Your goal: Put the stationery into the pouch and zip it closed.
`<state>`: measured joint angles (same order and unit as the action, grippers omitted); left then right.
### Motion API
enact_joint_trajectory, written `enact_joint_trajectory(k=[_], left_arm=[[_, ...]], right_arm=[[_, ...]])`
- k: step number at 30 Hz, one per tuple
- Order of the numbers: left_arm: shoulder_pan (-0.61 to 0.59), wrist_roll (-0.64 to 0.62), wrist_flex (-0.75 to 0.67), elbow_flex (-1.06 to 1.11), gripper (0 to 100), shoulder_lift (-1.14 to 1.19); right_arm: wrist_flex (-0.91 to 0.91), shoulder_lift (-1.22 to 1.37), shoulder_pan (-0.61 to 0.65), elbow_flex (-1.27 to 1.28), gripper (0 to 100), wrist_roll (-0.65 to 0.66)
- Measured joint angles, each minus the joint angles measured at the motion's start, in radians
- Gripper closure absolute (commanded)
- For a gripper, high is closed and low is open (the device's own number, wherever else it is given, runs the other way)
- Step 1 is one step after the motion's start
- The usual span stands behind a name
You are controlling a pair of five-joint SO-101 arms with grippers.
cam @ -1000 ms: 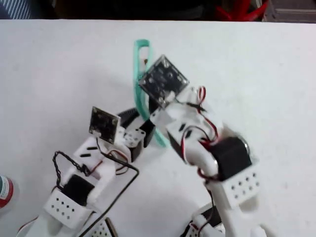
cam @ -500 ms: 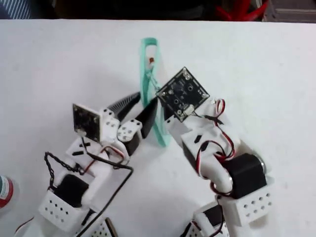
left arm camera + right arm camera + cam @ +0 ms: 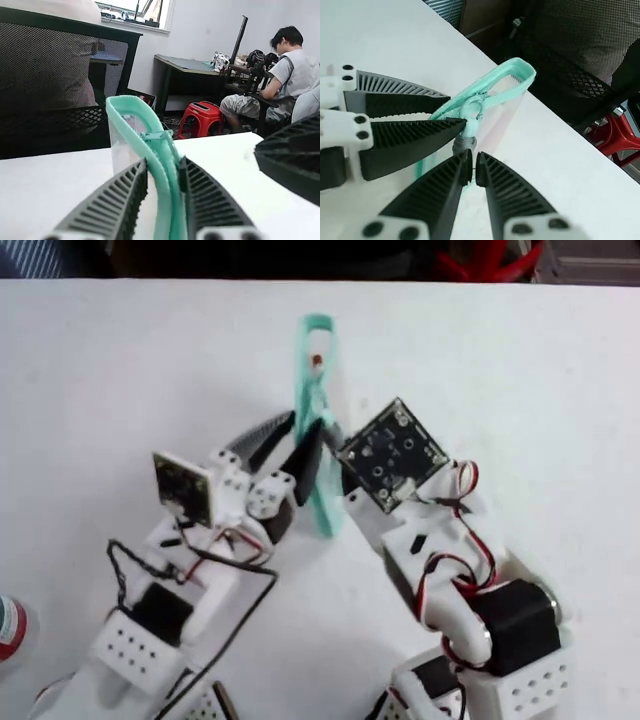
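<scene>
At the far left edge of the white table [image 3: 520,360], we are seeing a round object with red, white and green bands [image 3: 8,628], well apart from everything else. Moving right, the left arm [image 3: 190,560] is stretching toward the table's middle. Its left gripper [image 3: 162,167] is clamping its two ribbed fingers, one grey and one black, on the clear plastic pouch with a mint-green zip edge [image 3: 324,505], one finger pressing on each side of that green edge.

The pouch is standing on its side near the middle of the table, its green edge running away from the arms. It is sitting between the two grippers. A small reddish item [image 3: 316,361] is showing through the clear wall near the far end, and we cannot tell what it is.

A green loop is sitting on the zip edge just beyond the left gripper's black finger, and a short grey zip pull [image 3: 465,143] is hanging from it. The right gripper [image 3: 472,161] is holding its black fingertips nearly together just short of the lower end of this zip pull, with only a thin slit showing between them. The right arm [image 3: 470,580] is angling in from the near right. A black mesh chair [image 3: 570,55] and a red plastic stool [image 3: 202,117] are standing beyond the table's far edge.
</scene>
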<state>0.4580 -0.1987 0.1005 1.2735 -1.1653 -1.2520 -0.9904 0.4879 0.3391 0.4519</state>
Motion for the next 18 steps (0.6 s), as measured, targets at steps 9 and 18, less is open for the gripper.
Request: enact_joint_trajectory(k=[9,18], left_arm=[[0.041,0.078,-0.064,-0.003,97,0.066],[0.04,0.084,-0.055,0.072,97,-0.048]], right_arm=[[0.0,0.029,0.02,0.0,82.4,0.0],[0.025,0.074,0.095,0.048,75.7,0.0]])
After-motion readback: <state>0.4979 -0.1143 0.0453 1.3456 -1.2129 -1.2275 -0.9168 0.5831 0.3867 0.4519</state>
